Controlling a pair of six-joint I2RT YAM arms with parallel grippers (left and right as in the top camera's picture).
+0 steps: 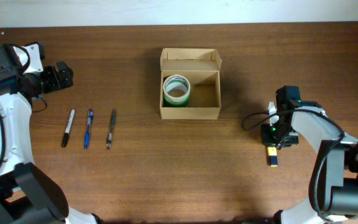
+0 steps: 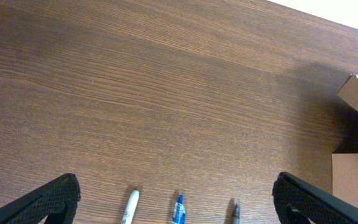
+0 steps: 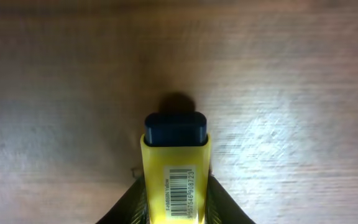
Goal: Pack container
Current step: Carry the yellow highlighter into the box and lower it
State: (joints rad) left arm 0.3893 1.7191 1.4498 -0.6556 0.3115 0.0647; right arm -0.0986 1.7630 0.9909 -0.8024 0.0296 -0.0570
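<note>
Now your box sits open at mid-tabletop, with a tape roll lying flat in its left half. Well to its right, your right claw is clamped on a yellow highlighter. Far left, your left claw is spread wide near three pens.

In the right wrist view, bottom edge crops yellow plastic marker with dark cap; in the left wrist view, right edge crops tan cardboard box; blue pen shows tip only.

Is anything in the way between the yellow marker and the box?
No, nothing visible. Only bare table lies between the yellow marker in the right gripper and the open box. A tape roll fills the box's left side; the right side is free.
</note>
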